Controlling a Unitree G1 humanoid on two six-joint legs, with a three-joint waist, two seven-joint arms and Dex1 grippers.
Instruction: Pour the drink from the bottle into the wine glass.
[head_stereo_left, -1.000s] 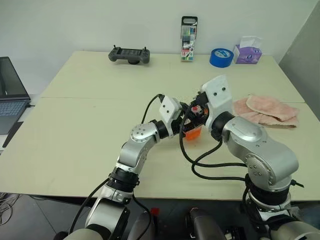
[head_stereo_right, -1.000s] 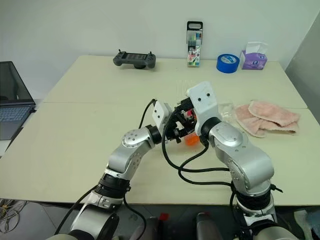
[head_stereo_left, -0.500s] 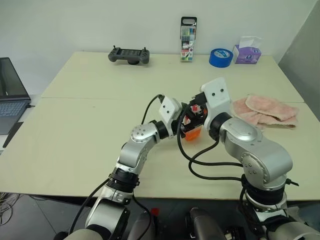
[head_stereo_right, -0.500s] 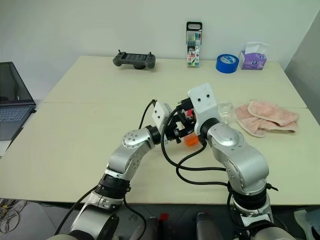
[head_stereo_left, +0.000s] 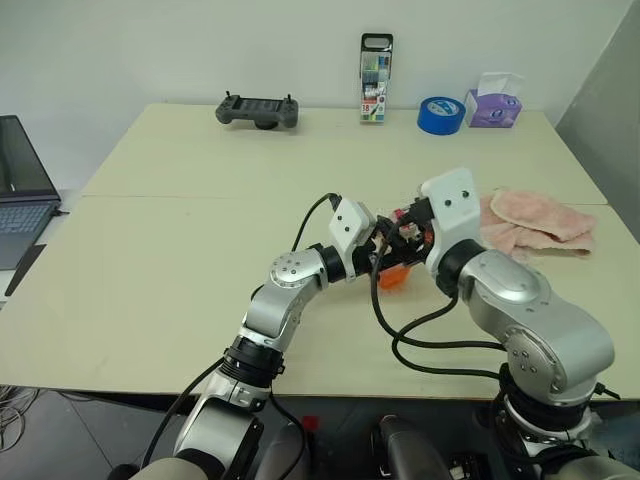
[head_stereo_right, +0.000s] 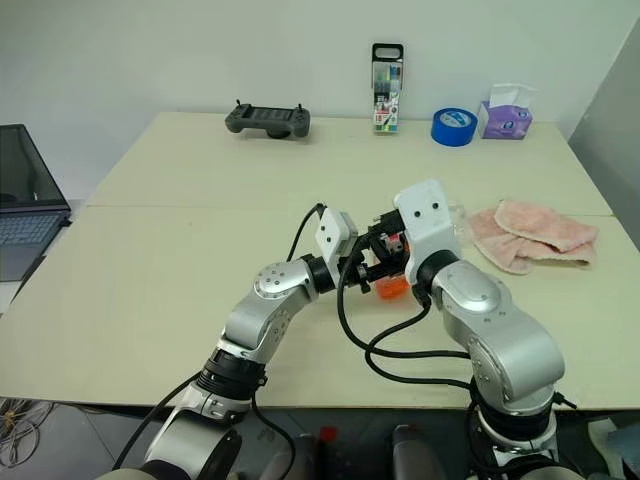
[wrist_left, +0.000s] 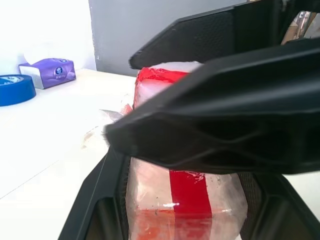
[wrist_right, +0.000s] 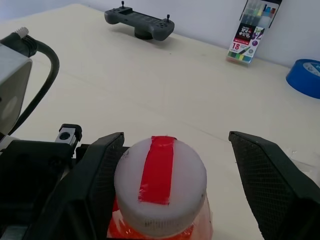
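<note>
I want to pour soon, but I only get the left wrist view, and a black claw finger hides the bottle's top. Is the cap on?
Observer: Yes, the bottle has its white cap on, with a red strip across it.
Operator: Is the other claw near it?
Observer: The right claw is open, with one finger on each side of the cap.
Operator: What else is around?
Observer: A pink towel lies to the robot's right.
</note>
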